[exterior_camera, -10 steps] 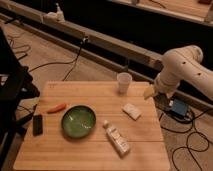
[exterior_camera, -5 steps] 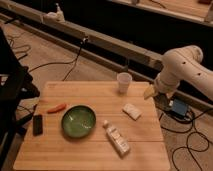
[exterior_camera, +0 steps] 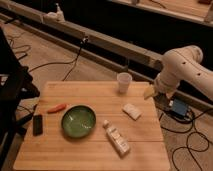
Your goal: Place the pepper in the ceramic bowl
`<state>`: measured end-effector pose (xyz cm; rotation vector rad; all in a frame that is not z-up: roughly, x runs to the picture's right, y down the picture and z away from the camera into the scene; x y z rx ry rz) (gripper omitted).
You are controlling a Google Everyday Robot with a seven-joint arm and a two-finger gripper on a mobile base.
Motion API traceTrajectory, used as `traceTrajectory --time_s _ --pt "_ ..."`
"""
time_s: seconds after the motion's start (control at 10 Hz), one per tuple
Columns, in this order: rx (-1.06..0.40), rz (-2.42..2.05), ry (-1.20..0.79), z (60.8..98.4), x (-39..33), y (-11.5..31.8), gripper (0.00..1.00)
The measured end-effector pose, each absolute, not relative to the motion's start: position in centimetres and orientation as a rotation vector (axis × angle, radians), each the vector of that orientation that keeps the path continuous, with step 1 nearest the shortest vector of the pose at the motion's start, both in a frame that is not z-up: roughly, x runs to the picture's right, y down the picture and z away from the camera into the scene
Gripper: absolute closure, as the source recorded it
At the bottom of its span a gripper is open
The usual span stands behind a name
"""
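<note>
Far left of the frame: a flat black phone-like rectangle (exterior_camera: 37,124) lies near the left edge of the light wooden slatted table (exterior_camera: 100,97).

Just above and to its right lies the small slender orange-red pepper (exterior_camera: 57,107). It is tapered and lies flat on the wood, roughly horizontal, much shorter than the bowl is wide. It sits just beside the upper-left rim of the bowl, outside it; whether the two touch cannot be told.

Left of centre: the round shallow glossy green ceramic bowl (exterior_camera: 78,120) stands upright on the table. Only its own shiny inner surface shows.

Centre, lower: a white oblong bottle-like item (exterior_camera: 116,139) lies on its side, angled toward the lower right.

Centre, upper: a small white translucent cup (exterior_camera: 124,82) stands upright near the table's far edge. Its contents cannot be made out.

Right of centre: a small white packet (exterior_camera: 132,111) lies flat.

Right: the gripper (exterior_camera: 150,92), on the white arm, hangs at the table's right edge, well apart from the pepper. Whether it is open or closed cannot be told.
</note>
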<state>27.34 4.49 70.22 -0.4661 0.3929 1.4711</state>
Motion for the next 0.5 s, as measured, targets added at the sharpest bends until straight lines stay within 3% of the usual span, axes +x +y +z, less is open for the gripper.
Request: traceTrajectory --time_s 0.3,0.5 --pt "-0.464 1.441 0.382 70.9 27.2 3.7 0.26" --pt "-0.480 1.325 0.291 73.0 22.5 1.3 0.26"
